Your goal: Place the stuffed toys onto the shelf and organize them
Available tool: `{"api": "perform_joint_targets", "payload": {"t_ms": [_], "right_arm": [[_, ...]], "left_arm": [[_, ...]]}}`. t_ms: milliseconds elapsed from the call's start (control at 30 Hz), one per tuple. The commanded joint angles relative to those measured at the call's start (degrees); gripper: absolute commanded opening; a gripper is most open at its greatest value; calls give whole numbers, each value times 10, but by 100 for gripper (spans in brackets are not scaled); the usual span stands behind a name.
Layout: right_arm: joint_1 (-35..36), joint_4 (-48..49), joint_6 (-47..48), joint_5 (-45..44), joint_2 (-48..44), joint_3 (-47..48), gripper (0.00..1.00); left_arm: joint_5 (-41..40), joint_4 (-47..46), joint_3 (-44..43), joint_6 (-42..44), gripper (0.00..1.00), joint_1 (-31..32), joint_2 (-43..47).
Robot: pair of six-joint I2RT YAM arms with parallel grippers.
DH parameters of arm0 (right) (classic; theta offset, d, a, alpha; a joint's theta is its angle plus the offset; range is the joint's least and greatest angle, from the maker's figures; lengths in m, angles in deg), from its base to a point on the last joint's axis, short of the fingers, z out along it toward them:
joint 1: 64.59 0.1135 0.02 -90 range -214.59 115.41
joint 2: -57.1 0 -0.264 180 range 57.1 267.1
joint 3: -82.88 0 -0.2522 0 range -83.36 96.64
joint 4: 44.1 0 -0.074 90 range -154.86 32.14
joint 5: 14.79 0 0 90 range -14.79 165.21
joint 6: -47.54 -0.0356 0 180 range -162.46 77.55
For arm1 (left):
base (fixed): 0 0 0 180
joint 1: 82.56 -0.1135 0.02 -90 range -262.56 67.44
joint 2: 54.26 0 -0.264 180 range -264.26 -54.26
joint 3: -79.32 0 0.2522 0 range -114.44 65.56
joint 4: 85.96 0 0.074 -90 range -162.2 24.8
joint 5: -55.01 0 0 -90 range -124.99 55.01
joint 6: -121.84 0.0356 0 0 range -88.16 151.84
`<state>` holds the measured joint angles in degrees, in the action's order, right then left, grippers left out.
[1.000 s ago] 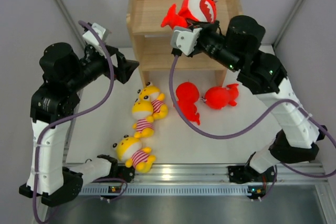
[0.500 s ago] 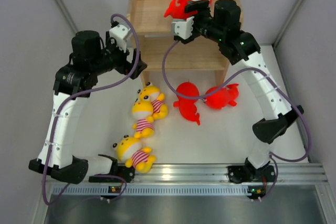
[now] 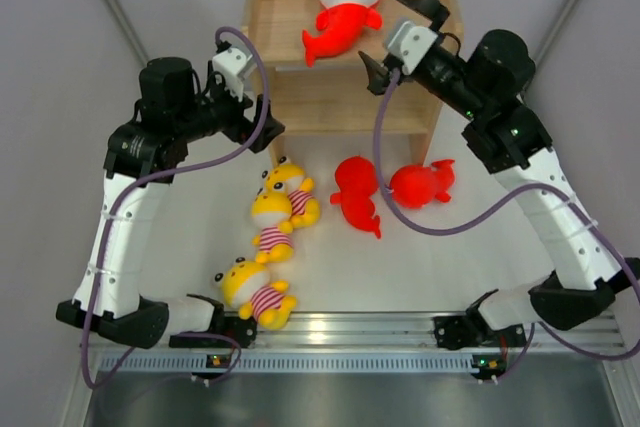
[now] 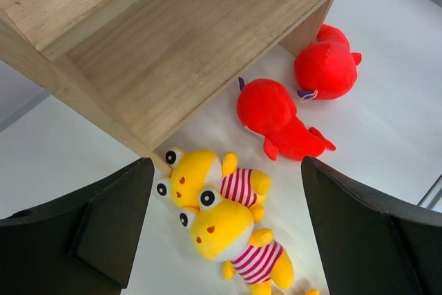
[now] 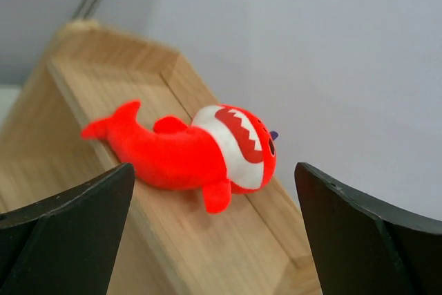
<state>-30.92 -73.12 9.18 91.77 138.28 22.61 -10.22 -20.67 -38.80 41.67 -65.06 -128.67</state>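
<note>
One red toothy plush shark [image 3: 343,9] is laid on top of the light wooden shelf [image 3: 330,107]. Left on the white bench [image 3: 450,257]: two red sharks [image 3: 355,192], three yellow striped plush creatures [image 3: 270,227]. Right claw [image 3: 395,35] and left claw [image 4: 228,229] are spread wide, nothing held.

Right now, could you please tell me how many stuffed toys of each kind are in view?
Red sharks: 3 (1 on the shelf, 2 on the table)
Yellow striped creatures: 3 (all on the table)
Total: 6

red sharks [image 4: 276,112] and yellow toys [image 4: 207,202] lie beside the shelf [image 4: 173,39].
</note>
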Motion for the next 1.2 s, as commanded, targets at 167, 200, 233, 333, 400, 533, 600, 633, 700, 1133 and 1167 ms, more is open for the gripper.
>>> {"api": "perform_joint_targets", "payload": {"t_ms": [167,200,233,333,400,533,600,633,700,1133,1167], "right_arm": [[87,179,-586,-363,18,-15,84],[94,188,-618,-398,25,-18,84],[103,194,-626,-432,42,-16,83],[125,168,-636,-501,101,44,83],[138,161,-617,-549,128,90,82],[148,205,-569,-637,178,97,85],[148,195,-542,-657,207,136,85],[147,184,-533,-669,229,149,85],[143,169,-523,-674,245,173,72],[89,132,-429,-626,119,68,0],[77,122,-418,-616,115,70,0]], "left_arm": [[20,-8,19,5,94,-46,18],[23,-9,25,5,94,-49,20],[32,-7,28,5,94,-55,27],[56,-8,33,9,94,-62,34],[69,-8,34,9,94,-62,34],[82,-8,34,9,94,-62,34],[89,-8,33,7,94,-62,37],[91,-7,33,7,94,-62,39],[93,-8,31,7,94,-62,43],[93,-6,38,12,94,-62,54],[92,-6,38,12,94,-62,56]]}}
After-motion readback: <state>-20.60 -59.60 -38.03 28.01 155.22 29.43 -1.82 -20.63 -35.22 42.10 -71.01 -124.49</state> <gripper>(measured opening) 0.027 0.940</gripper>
